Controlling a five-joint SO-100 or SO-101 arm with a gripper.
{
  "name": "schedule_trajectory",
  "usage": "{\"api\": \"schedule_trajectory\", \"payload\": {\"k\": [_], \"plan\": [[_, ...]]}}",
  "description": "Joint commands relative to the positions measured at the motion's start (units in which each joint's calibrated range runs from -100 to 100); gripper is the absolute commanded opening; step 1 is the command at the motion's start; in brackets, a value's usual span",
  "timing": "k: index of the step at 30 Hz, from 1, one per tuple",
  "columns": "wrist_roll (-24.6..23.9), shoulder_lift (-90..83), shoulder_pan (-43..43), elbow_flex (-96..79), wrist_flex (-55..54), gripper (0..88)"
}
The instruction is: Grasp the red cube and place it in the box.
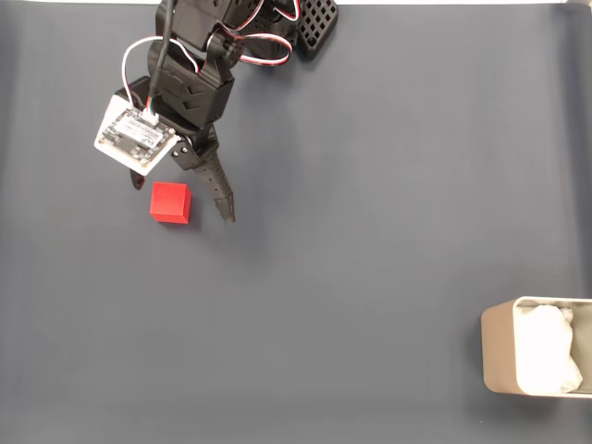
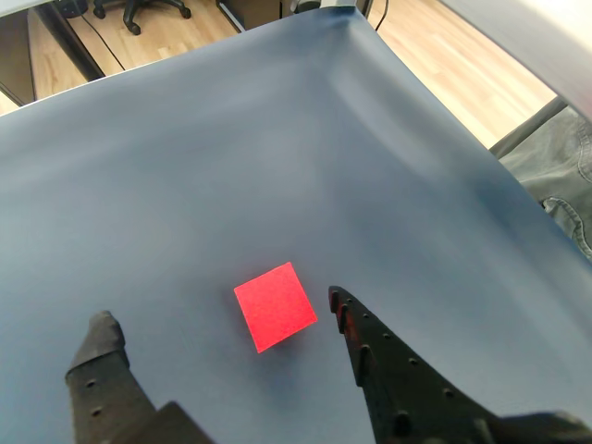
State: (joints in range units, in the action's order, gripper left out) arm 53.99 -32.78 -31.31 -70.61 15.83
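Observation:
The red cube (image 1: 170, 202) rests on the dark blue-grey mat at the upper left of the fixed view. My gripper (image 1: 183, 199) hovers over it, open, one black finger (image 1: 220, 190) just right of the cube and the other mostly hidden under the wrist camera board. In the wrist view the cube (image 2: 275, 305) lies between the spread fingertips of the gripper (image 2: 218, 307), closer to the right finger (image 2: 379, 361), and nothing is held. The beige box (image 1: 495, 356) with white padding sits far away at the lower right edge.
A black perforated part (image 1: 314, 23) lies beside the arm base at the top edge. The mat (image 1: 370, 231) stretches flat between cube and box. In the wrist view the mat's far edge (image 2: 351, 18) drops off to a wooden floor.

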Motion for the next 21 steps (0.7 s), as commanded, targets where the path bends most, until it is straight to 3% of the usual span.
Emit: {"api": "schedule_trajectory", "payload": {"k": [1, 21], "plan": [[-0.2, 1.0, 0.4, 2.9, -1.9, 49.6], [-0.4, 2.9, 1.5, 0.2, -3.4, 49.9]]}}
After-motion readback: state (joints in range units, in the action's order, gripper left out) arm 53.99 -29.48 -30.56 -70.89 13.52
